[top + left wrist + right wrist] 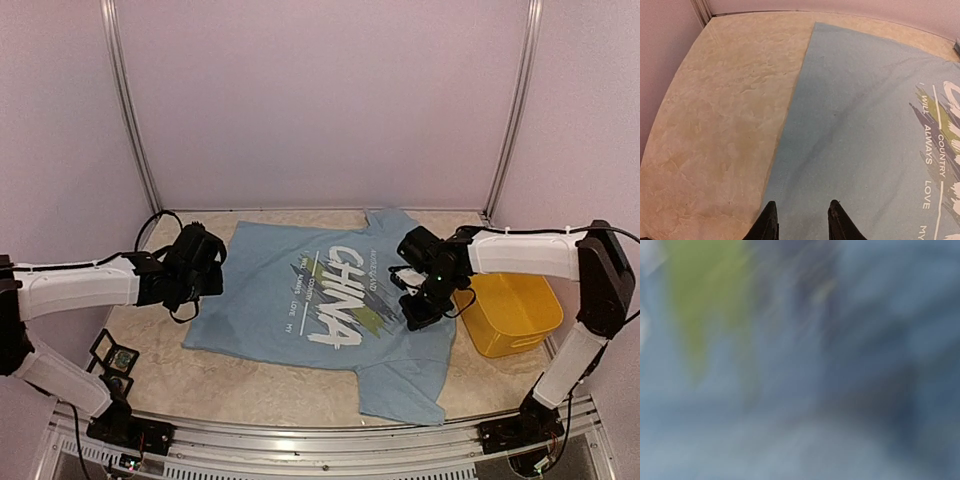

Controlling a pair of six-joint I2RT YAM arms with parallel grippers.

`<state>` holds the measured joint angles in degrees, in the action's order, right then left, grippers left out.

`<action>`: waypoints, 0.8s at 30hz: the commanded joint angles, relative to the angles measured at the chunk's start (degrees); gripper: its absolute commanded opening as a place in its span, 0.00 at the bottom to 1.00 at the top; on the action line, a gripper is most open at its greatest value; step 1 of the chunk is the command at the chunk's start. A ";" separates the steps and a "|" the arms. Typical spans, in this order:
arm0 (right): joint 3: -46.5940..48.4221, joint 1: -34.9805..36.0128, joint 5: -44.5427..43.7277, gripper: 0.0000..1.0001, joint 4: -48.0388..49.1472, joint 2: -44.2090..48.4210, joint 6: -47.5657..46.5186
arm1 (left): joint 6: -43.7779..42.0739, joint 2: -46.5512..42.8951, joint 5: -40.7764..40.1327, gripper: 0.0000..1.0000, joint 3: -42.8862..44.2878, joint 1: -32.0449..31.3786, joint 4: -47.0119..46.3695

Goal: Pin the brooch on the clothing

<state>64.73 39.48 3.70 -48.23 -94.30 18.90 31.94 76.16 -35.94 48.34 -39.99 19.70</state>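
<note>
Top view: the light blue short-sleeved T-shirt [270, 300] lies flat on the beige marbled table [150, 370]. The left gripper [200, 268] is at its left edge, and the right gripper [420, 312] is down on it beside the white lettering [335, 300].

Left wrist: black fingers [767, 225] stand spread apart above the shirt's edge.

Right wrist: only blurred blue and green fabric, so I cannot tell how that gripper stands.

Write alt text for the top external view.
A light blue short-sleeved T-shirt with white CHINA lettering lies flat on a beige marbled tabletop, the left gripper at its left hem and the right gripper by its chest print. A yellow plastic bin sits right of the shirt; small black square-framed cases sit near the left arm's base. No brooch is discernible.
</note>
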 commanded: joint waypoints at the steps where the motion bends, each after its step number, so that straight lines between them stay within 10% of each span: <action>1: -1.34 -3.82 -6.80 0.03 14.92 -6.24 -1.54 | -4.26 7.76 9.18 0.32 -2.97 3.55 -11.94; 9: 3.44 -4.20 -11.01 0.00 18.56 -16.61 -4.65 | -0.69 19.18 13.10 0.27 -6.96 4.00 -12.32; 24: -3.30 -1.84 -1.06 0.05 12.01 -8.30 -10.70 | 25.75 2.87 13.68 0.28 -20.22 -11.03 3.78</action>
<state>66.43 35.73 -1.76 -28.86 -107.24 9.65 48.58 81.71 -25.74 29.82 -47.94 11.11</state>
